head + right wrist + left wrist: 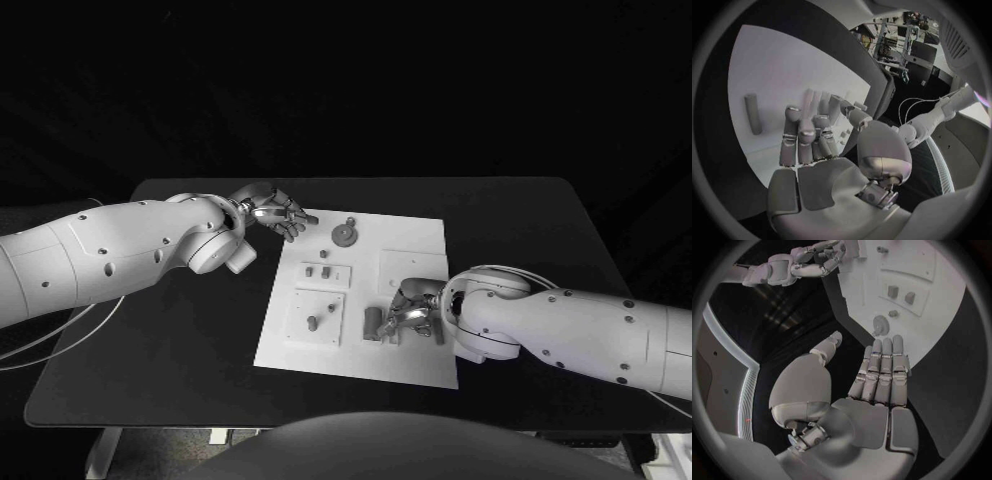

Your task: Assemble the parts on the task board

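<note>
Two bulky white arms with smooth rounded shells, dotted with small dark screw holes. Each ends in a silver metallic hand: the left hand (274,214) at upper left, the right hand (413,312) at lower centre. Thin pale cables loop beside both arms.

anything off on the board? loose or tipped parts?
Nothing looks damaged or spilled. The task board lies flat on the table, turned slightly askew to its edges. A cylindrical part lies loose on its side beside the right hand. The left hand is open at the board's far corner, near the round part.
</note>
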